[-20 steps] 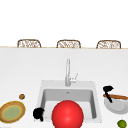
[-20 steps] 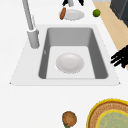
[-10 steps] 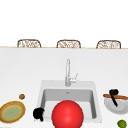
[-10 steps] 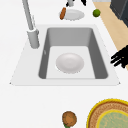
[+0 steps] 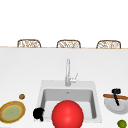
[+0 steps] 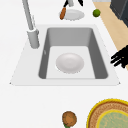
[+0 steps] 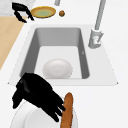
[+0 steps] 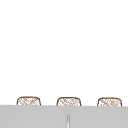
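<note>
The right hand (image 7: 37, 96) hovers over the plate (image 7: 27, 117) at the lower left of the right side view, fingers straight and apart, tips touching the baguette (image 7: 67, 110) lying across the plate; a lime (image 5: 122, 123) sits near, lower right of the front view; the sink (image 6: 100, 52) holds a white bowl (image 6: 69, 62), with the faucet (image 6: 31, 27) behind; the left hand (image 5: 38, 113) hangs at the sink's left edge, fingers loosely spread; beside it lie a yellow dish (image 5: 12, 112) and a brown nut (image 5: 22, 96).
</note>
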You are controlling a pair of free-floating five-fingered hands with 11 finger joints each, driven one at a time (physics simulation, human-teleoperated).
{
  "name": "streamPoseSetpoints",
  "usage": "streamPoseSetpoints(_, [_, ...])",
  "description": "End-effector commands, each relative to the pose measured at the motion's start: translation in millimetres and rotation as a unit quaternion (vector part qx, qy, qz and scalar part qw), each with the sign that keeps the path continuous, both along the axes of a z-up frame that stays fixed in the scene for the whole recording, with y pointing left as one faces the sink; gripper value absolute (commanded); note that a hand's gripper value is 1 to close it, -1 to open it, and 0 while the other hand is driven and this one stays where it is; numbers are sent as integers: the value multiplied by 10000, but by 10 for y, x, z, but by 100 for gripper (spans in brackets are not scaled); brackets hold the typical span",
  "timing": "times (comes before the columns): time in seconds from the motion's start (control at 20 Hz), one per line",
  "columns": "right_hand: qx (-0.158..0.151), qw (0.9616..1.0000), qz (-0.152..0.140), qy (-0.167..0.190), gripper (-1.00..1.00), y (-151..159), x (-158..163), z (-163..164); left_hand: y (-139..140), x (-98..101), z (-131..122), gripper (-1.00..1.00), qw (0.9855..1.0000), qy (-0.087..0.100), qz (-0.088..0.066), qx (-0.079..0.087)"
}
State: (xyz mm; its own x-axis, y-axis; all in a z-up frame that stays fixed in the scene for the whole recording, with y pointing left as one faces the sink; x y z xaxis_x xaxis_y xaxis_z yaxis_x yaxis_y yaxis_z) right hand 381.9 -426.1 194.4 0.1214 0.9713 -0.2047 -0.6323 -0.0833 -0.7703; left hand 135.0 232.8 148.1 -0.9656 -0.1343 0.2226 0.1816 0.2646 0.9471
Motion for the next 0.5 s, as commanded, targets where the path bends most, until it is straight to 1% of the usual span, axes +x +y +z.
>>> streamPoseSetpoints(0.0, [622,9980,0,59,-100,-44,121,-52,0,0,0,0,10000,0,0,0])
streamPoseSetpoints(0.2, [959,9954,0,84,-100,-133,319,-171,0,0,0,0,10000,0,0,0])
streamPoseSetpoints(0.3, [891,9954,-13,348,-100,-223,354,-273,0,0,0,0,10000,0,0,0])
streamPoseSetpoints(0.35, [917,9949,-18,423,-100,-249,384,-300,0,0,0,0,10000,0,0,0])
streamPoseSetpoints(0.45, [833,9948,-48,582,-100,-247,486,-353,0,0,0,0,10000,0,0,0])
